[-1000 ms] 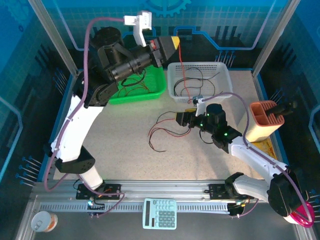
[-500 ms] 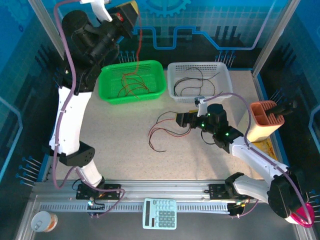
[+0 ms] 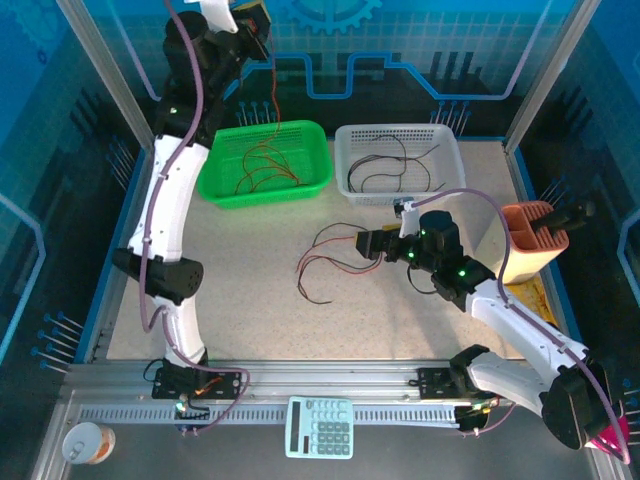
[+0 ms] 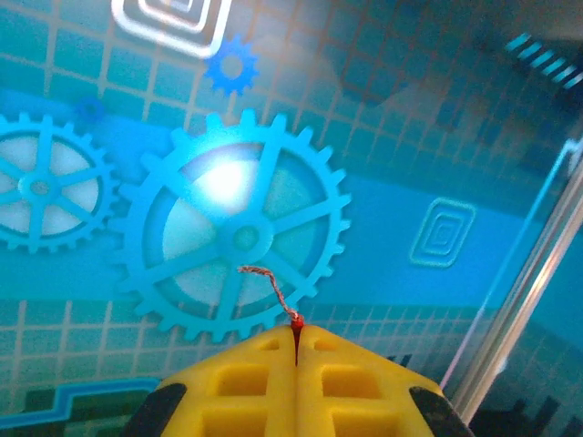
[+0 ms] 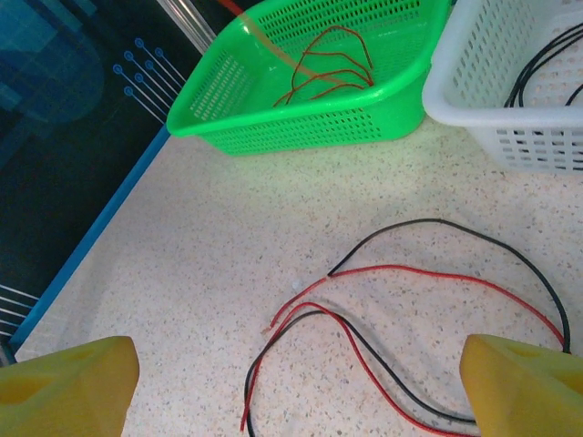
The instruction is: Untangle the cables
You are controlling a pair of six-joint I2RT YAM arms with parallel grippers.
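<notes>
Red wire (image 3: 275, 90) dangles from the left pincer (image 3: 252, 18), clamped tight on its end high at eleven o'clock, seemingly to lower it into the green basket (image 3: 262, 194) beneath; the right pincer (image 3: 365, 240), spread wide, hovers over the tangled cables (image 3: 328, 252) in the middle of the desk (image 3: 250, 300)

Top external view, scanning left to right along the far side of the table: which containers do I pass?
green plastic mesh basket → white plastic mesh basket → orange-tan upright holder

A robotics lab cell is indicated by gear-printed blue walls (image 4: 228, 237), aluminium posts (image 3: 105, 75) and a bolted mounting rail (image 3: 330, 378).
</notes>
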